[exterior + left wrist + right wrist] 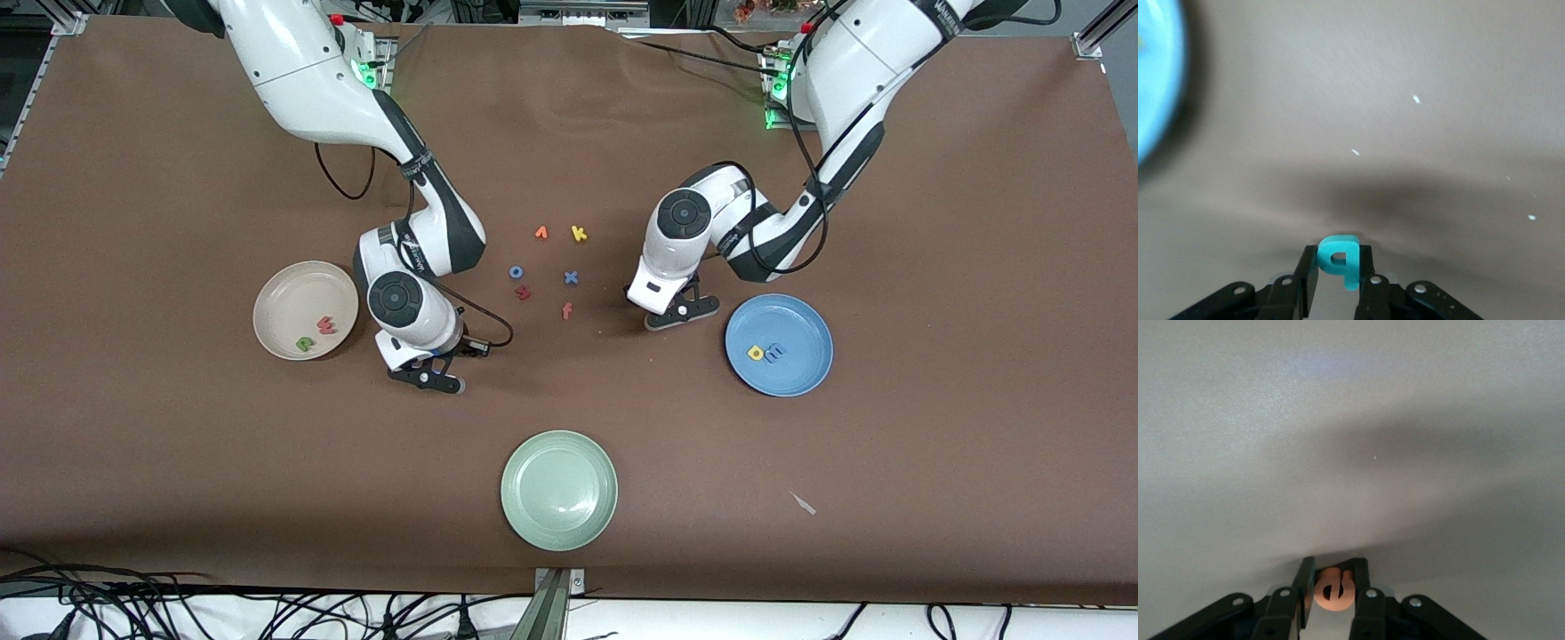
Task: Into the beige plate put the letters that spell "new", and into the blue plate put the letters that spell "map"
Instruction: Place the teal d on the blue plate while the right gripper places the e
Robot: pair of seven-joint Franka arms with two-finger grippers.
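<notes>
The teal "p" (1338, 259) is pinched between the fingers of my left gripper (1338, 268), which is low over the brown cloth beside the blue plate (793, 318). That plate holds the yellow "a" (756, 353) and the periwinkle "m" (776, 351). My right gripper (1335, 588) is shut on the orange "e" (1335, 589), low over the cloth beside the beige plate (292, 288). In the beige plate lie the green "n" (305, 343) and the pinkish-red "w" (327, 325). In the front view both held letters are hidden under the left gripper (683, 313) and the right gripper (428, 379).
Loose letters lie mid-table between the arms: orange "v" (541, 233), yellow "k" (579, 234), blue "o" (516, 272), blue "x" (571, 277), a dark red letter (524, 292), orange "f" (566, 311). A pale green plate (558, 490) sits near the front edge, a white scrap (803, 503) beside it.
</notes>
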